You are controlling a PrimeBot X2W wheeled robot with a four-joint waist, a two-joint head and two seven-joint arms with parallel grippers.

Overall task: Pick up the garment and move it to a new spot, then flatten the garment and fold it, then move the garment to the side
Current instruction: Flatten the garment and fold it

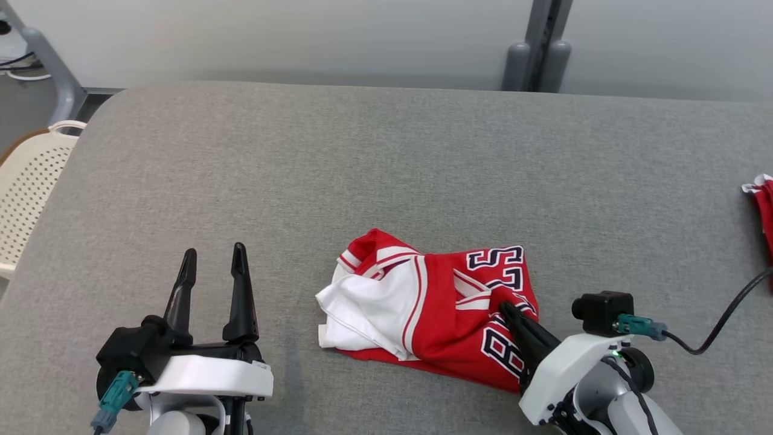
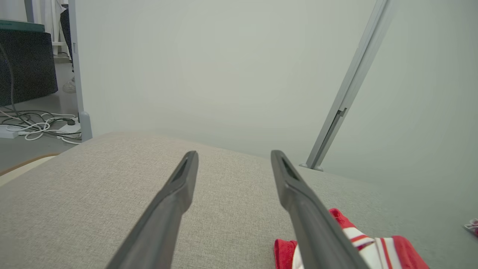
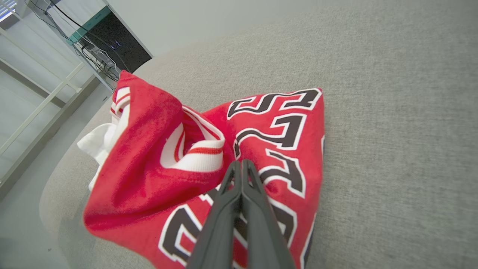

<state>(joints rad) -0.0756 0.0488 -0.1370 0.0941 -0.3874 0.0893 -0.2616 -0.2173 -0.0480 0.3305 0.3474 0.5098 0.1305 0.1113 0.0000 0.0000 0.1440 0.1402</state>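
Soft, matt red and white cloth in the garment [image 1: 441, 326], slightly fleecy. Coarse grey woven fabric over the table [image 1: 386, 169]. Smooth matt dark plastic on the fingers [image 1: 240, 296] of the left gripper [image 1: 214, 257]. Perforated cream plastic in the basket [image 1: 30, 187].

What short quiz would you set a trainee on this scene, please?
1. True or false: the right hand is shut on the jersey.
2. The left hand is: A) open, over the bare grey table; B) shut on the jersey; C) lifting a sleeve.
3. At which edge of the table, as the head view shows it, does a second red cloth lie?
Key: 1 true; 2 A; 3 the right edge.
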